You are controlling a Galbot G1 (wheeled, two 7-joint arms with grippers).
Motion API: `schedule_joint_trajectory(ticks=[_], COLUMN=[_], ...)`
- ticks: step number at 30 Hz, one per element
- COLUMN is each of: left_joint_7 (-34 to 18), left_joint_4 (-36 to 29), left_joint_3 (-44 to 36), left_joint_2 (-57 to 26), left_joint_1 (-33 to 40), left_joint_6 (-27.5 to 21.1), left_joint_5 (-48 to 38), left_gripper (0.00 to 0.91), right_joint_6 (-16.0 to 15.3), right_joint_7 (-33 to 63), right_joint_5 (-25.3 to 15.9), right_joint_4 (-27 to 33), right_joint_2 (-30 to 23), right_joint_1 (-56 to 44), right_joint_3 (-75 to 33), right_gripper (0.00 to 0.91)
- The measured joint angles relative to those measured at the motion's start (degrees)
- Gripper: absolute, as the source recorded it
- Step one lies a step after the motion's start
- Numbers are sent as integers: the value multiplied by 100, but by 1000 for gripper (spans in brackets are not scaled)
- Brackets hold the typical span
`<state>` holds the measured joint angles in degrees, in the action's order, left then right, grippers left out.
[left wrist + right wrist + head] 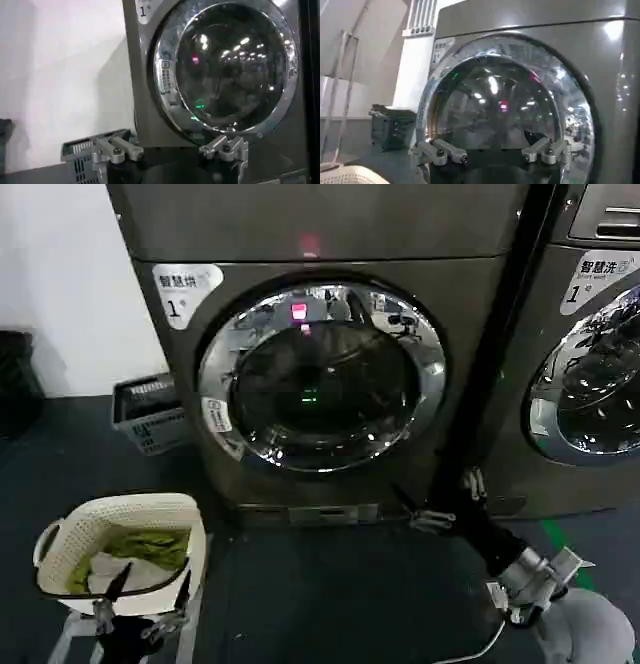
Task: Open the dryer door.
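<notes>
Dryer door (322,376) closed; right end effector (443,506) (fingers spread) low, beside rim.

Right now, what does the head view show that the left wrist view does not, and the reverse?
Only the head view: the white laundry basket with green cloth, the neighbouring machine's door, and the right gripper low by the dryer's base. Only the left wrist view: the left gripper, open, up close. Both: the closed dryer door and the grey crate beside it.
</notes>
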<state>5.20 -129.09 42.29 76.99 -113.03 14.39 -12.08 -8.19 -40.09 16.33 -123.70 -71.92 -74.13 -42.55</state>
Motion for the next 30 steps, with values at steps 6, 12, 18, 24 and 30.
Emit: schedule_joint_trajectory(ticks=[6, 12, 18, 24, 30], left_joint_7=[-10, -43, -106, -108, -109], left_joint_4=[-2, 0, -26, -26, 16], left_joint_3=[-12, -45, -30, -23, -68], left_joint_2=[-43, -34, -44, -34, -12], left_joint_1=[41, 86, 44, 29, 42], left_joint_6=[9, 43, 49, 36, 29], left_joint_5=[1, 107, 147, 167, 201], left_gripper=[907, 907, 907, 907, 907], right_joint_6=[79, -20, -114, -25, 66], right_joint_7=[216, 591, 1006, 1206, 1212], right_joint_5=[79, 332, 484, 525, 494], right_joint_4=[347, 732, 1180, 1726, 2366], right_joint_2=[513, 867, 882, 758, 453], right_joint_1=[385, 939, 1725, 2478, 3175], right_joint_3=[497, 1265, 2131, 2898, 3574], right_gripper=[907, 907, 907, 907, 907])
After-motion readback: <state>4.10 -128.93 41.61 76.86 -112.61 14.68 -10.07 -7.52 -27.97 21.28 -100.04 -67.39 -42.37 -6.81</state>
